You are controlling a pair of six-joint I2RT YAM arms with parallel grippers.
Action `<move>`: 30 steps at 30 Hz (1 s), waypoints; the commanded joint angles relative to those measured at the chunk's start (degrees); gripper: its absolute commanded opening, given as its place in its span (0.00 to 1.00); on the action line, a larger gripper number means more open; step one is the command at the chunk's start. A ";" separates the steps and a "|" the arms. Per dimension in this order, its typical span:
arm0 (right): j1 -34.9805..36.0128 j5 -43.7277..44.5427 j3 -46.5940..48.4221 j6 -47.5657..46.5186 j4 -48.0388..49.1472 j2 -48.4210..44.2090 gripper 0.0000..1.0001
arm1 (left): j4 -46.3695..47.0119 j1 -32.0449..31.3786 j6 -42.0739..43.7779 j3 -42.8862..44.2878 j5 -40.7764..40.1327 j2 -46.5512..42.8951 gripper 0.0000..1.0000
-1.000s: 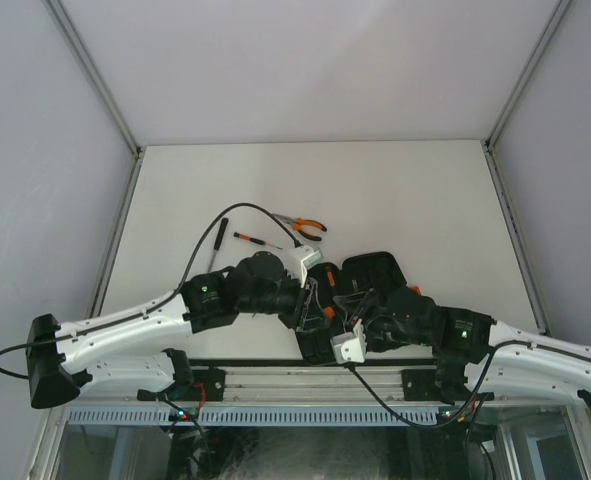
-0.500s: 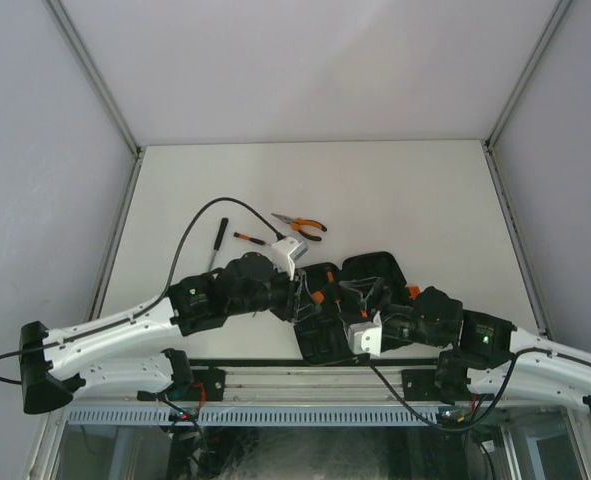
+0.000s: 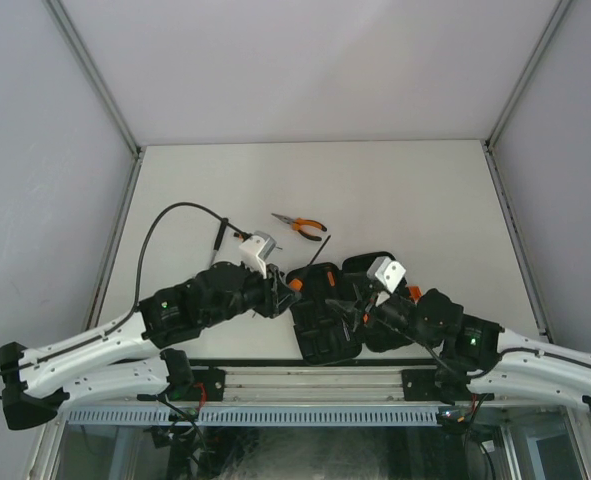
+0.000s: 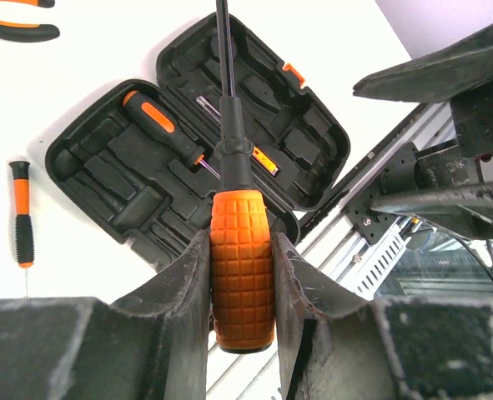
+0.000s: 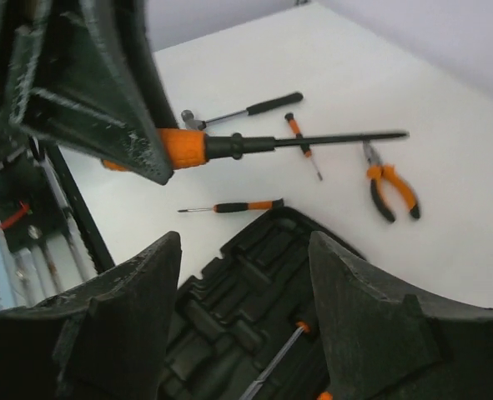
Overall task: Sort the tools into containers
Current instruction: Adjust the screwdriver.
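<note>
- Left gripper (image 4: 241,250) clenched on the orange handle of a thick screwdriver (image 4: 242,292); its shaft points out above the case (image 4: 313,158).
- Right gripper (image 5: 246,275) released, nothing between the fingers, hovering over the case.
- Case lies open at the table's (image 3: 395,190) near edge; second screwdriver (image 4: 158,125) sits in a slot.
- Pliers (image 5: 392,190), hammer (image 5: 246,109) and two thin screwdrivers (image 5: 233,206) lie on the table beyond the case.

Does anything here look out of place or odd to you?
Nothing is damaged or spilled. The pliers, hammer and two thin screwdrivers lie loose on the table outside the open case. The left gripper holds a thick screwdriver by its handle.
</note>
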 commanded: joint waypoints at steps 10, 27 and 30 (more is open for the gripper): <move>0.37 13.34 0.76 54.20 11.62 7.91 0.61 | 6.32 0.19 0.73 -3.28 -2.56 -3.60 0.00; -1.11 13.07 0.78 80.60 18.36 17.61 0.47 | 13.18 0.16 0.51 -6.08 3.93 -3.69 0.00; -1.93 12.33 0.74 82.18 17.68 17.97 0.41 | 14.40 0.07 0.35 -6.91 4.75 -4.07 0.00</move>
